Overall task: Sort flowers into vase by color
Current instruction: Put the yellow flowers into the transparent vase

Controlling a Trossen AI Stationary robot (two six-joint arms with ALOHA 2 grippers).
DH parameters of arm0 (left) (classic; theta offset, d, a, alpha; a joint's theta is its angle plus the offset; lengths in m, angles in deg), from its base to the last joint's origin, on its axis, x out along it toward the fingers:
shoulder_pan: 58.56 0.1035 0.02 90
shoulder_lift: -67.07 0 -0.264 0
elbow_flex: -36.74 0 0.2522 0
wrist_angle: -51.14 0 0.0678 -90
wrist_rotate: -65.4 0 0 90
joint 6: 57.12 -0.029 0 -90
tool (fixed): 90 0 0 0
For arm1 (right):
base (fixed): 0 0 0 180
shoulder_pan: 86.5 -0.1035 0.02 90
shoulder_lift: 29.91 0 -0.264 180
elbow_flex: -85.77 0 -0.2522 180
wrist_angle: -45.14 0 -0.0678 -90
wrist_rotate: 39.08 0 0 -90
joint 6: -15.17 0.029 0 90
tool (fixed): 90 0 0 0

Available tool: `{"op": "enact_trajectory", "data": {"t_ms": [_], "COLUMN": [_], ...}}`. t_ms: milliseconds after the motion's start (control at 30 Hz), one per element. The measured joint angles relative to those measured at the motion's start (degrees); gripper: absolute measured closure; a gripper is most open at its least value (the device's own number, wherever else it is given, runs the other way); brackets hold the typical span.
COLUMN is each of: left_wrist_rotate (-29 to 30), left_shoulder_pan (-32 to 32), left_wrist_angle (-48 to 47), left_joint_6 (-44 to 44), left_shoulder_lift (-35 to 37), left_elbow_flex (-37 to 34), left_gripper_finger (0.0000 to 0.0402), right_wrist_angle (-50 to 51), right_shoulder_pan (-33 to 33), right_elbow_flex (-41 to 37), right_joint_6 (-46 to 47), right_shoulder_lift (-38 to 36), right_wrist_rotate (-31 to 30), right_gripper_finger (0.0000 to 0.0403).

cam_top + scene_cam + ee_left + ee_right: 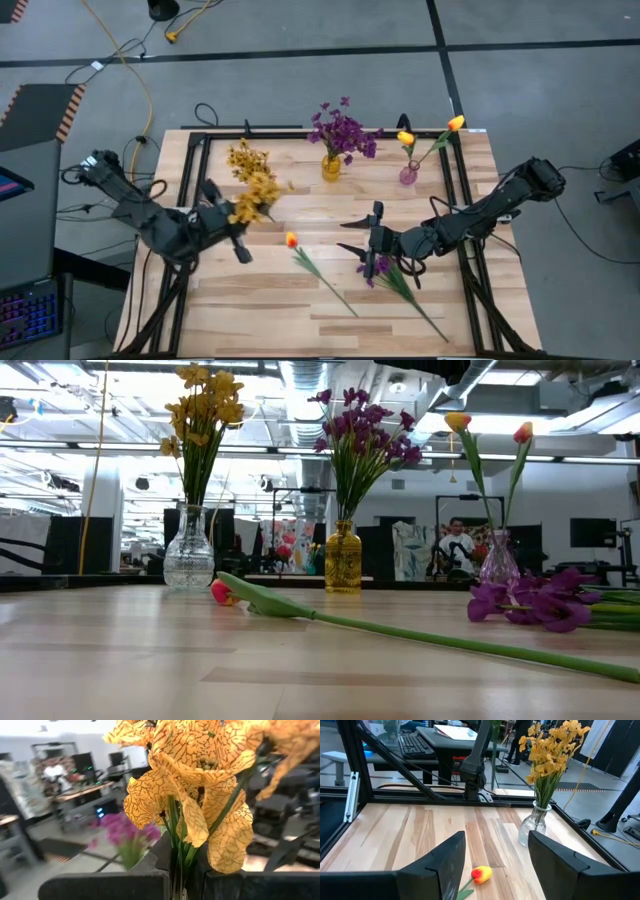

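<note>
Yellow flowers (255, 192) seemingly in left gripper (222, 222), above table (250, 300) centre-left

Yellow bunch (252, 186), purple bunch (341, 130), amber vase (331, 167)

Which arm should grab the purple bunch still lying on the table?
Right. Its end effector hovers open directly beside the purple bunch, while the left end effector is across the table, shut on a yellow bunch beside the clear vase.
</note>
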Motion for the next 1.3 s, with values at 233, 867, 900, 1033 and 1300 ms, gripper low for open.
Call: {"op": "enact_trajectory", "data": {"t_ms": [233,867,900,1033,1300], "left_wrist_rotate": [19.60,20.09,20.09,20.05,19.96], "left_shoulder_pan": [-10.03,-4.30,-3.98,-2.35,2.30], "left_wrist_angle": [-21.96,-76.15,-77.41,-83.05,-94.15], "left_joint_6": [18.73,72.11,72.54,74.90,83.10], "left_shoulder_lift": [3.63,12.75,13.60,16.45,19.56], "left_elbow_flex": [0.00,0.00,0.00,0.00,0.00], "left_gripper_finger": [0.0395,0.0395,0.0395,0.0395,0.0395], "right_wrist_angle": [0.59,2.09,2.11,2.09,2.09], "right_shoulder_pan": [0.01,0.01,0.00,0.02,0.02], "right_elbow_flex": [0.00,0.00,0.00,0.00,0.00], "right_joint_6": [0.00,-0.02,-0.02,-0.02,-0.02], "right_shoulder_lift": [0.00,0.00,0.00,0.00,0.00], "right_wrist_rotate": [0.00,-0.02,-0.02,-0.02,-0.04], "right_gripper_finger": [0.0159,0.0158,0.0158,0.0158,0.0158]}}
